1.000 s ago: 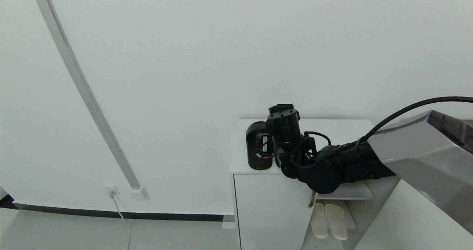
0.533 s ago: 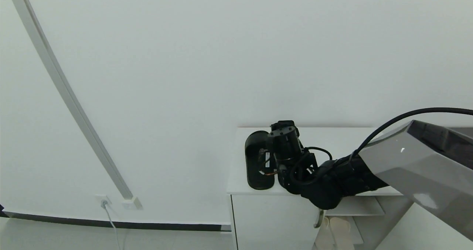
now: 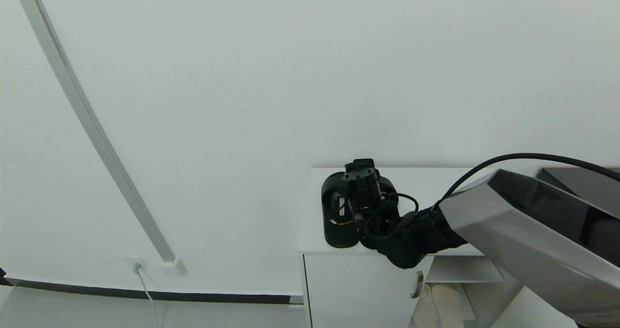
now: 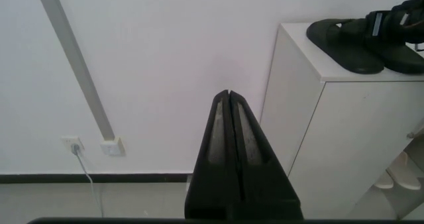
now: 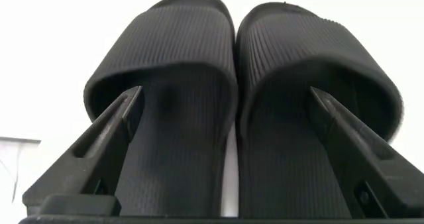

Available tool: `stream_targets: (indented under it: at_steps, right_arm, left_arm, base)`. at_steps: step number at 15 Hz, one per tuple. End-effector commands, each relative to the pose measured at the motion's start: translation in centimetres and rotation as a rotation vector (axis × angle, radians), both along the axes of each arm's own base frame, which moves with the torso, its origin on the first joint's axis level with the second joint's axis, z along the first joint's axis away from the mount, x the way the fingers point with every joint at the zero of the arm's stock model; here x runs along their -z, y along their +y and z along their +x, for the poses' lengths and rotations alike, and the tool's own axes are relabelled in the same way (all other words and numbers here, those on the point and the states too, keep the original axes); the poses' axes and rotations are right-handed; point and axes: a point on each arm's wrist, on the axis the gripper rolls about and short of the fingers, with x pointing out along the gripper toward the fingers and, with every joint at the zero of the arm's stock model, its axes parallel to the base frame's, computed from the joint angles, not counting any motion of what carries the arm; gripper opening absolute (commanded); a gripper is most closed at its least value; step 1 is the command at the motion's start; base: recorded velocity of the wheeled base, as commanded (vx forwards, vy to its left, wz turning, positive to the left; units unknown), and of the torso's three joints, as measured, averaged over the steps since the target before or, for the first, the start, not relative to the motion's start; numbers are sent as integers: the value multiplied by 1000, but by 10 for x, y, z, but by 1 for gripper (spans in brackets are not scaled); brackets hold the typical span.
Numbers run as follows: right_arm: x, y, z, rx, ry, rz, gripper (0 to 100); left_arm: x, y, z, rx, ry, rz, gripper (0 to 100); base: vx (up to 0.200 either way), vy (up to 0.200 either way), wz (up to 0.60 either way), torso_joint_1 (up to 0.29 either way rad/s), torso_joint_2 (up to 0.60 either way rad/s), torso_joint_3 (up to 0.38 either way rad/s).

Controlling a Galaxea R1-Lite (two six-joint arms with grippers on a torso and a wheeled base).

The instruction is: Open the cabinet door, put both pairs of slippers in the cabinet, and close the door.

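**Head view:** black slippers (image 3: 337,221) lie side by side on top of the white cabinet (image 3: 358,289), at 5 o'clock from centre. The right gripper (image 3: 356,204) is over them. White slippers (image 3: 443,301) sit on a lower shelf, at 5 o'clock from the black pair.

**Left wrist view:** the left gripper (image 4: 229,98) has its fingers pressed together on nothing, well apart from the cabinet.

**Right wrist view:** the fingers are spread wide, one at the opening under each of the ribbed straps (image 5: 172,45); I cannot tell if they touch.

**Judgement:** light, soft, grippy foam. Pinch both straps together, and expect them to give.

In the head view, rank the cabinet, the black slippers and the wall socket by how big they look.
1. cabinet, though cut off by the picture's edge
2. black slippers
3. wall socket
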Motion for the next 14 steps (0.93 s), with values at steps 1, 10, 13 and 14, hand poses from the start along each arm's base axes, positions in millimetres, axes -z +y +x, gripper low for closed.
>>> stream_targets:
  at_steps: [1, 10, 13, 14]
  right_arm:
    - [14, -2, 16, 23, 7, -10, 100]
    - [23, -6, 42, 58, -24, -1, 100]
    - [23, -4, 41, 54, -24, -1, 0]
    - [23, -4, 40, 52, -24, -1, 0]
  left_arm:
    - [0, 0, 0, 0, 2, 0, 0]
    - [0, 0, 0, 0, 2, 0, 0]
    - [0, 0, 0, -2, 0, 0, 0]
    - [0, 0, 0, -2, 0, 0, 0]
  base:
    - [0, 0, 0, 0, 0, 0]
    - [0, 0, 0, 0, 0, 0]
    - [0, 0, 0, 0, 0, 0]
    - [0, 0, 0, 0, 0, 0]
